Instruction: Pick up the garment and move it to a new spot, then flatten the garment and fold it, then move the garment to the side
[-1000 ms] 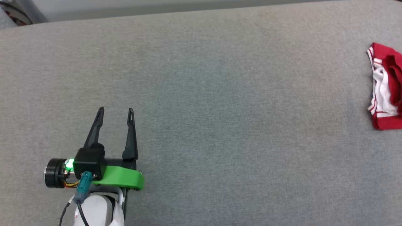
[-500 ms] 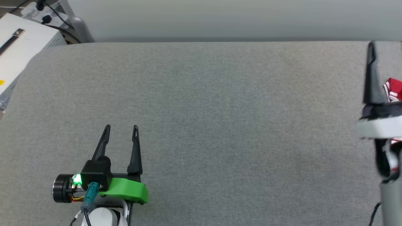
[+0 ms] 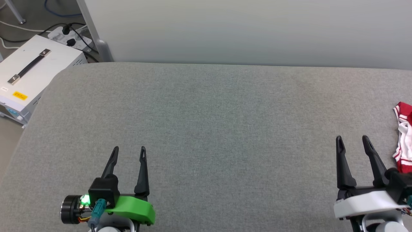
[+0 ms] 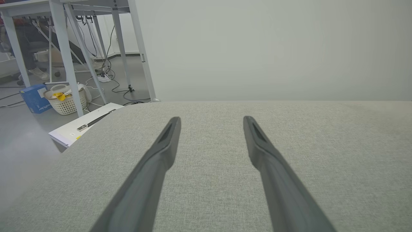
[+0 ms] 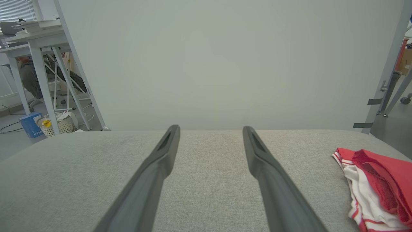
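Equipment first, far left: a white case [image 3: 32, 77] with a black carry handle sits on the floor beside the grey padded surface [image 3: 206, 106], and a power strip [image 3: 69, 35] with plugs in it lies just behind the case.

Over to the left gripper [image 3: 129, 149], low at the near edge of the surface, with a green bracket at its base and a green light glowing at the wrist. Its two dark fingers are spread wide, pointing away from the robot, and it grips nothing. The left wrist view shows plain grey fabric in the gap. That same view catches a pale basket [image 4: 66, 101] and a blue box [image 4: 32, 102] on the floor by a white-legged table [image 4: 63, 48], well off to the left.

Across the wide middle it is grey fabric right up to the pale wall [image 3: 244, 29].

Now the right gripper [image 3: 351, 138], white bracket at its base, fingers just as wide apart, holding nothing. Just to its right is the garment [image 3: 405, 135], lying at the right-hand edge of the surface, near the gripper but apart from it. The right wrist view shows red fabric heaped over white, with red-and-white striped trim along the edge. Whether it is neatly folded or merely bunched is hard to tell from here.
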Tool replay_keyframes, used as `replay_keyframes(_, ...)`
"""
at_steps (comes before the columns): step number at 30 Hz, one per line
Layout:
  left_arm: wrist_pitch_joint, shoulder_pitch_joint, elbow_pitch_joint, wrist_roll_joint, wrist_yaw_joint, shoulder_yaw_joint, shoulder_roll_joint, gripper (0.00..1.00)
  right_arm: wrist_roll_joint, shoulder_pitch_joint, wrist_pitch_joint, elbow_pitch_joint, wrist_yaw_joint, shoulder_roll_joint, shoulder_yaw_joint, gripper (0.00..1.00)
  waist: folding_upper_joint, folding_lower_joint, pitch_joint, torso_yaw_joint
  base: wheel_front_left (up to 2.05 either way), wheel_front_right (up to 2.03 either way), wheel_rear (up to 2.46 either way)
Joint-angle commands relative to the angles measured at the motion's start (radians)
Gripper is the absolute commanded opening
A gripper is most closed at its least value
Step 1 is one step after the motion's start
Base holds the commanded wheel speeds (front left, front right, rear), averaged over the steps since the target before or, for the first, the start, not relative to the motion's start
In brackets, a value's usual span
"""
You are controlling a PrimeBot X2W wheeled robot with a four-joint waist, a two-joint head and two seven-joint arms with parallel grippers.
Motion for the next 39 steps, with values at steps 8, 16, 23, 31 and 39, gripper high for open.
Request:
replay_keyframes(8, -0.006, 0.031, 0.015, -0.012, -0.018, -0.009, -0.007, 1.00, 0.004, 0.087, -0.006, -0.031, -0.001, 0.010, -0.012, 1.00, 0.0045, 0.0001, -0.027, 0.001, 0.00, 0.00, 0.00)
replay_keyframes(16, -0.006, 0.042, 0.023, -0.011, -0.025, -0.012, -0.009, 1.00, 0.015, 0.123, -0.006, -0.038, -0.001, 0.011, -0.006, 1.00, 0.0045, 0.0001, -0.033, 0.000, 0.00, 0.00, 0.00)
replay_keyframes(23, -0.006, 0.041, 0.026, -0.009, -0.026, -0.014, -0.011, 1.00, 0.021, 0.129, -0.006, -0.038, -0.001, 0.011, -0.003, 1.00, 0.0045, 0.0001, -0.028, 0.001, 0.00, 0.00, 0.00)
replay_keyframes(31, 0.006, 0.022, 0.021, -0.010, -0.024, -0.016, -0.006, 0.00, 0.007, 0.114, 0.005, -0.029, 0.000, 0.011, -0.003, 0.00, 0.0001, 0.0001, -0.028, 0.000, 0.00, 0.00, 0.00)
replay_keyframes(39, 0.026, 0.021, 0.011, -0.004, -0.022, -0.010, -0.007, 0.00, -0.007, 0.103, 0.025, -0.025, 0.000, 0.011, 0.002, 0.00, 0.0004, 0.0001, -0.028, -0.003, 0.00, 0.00, 0.00)
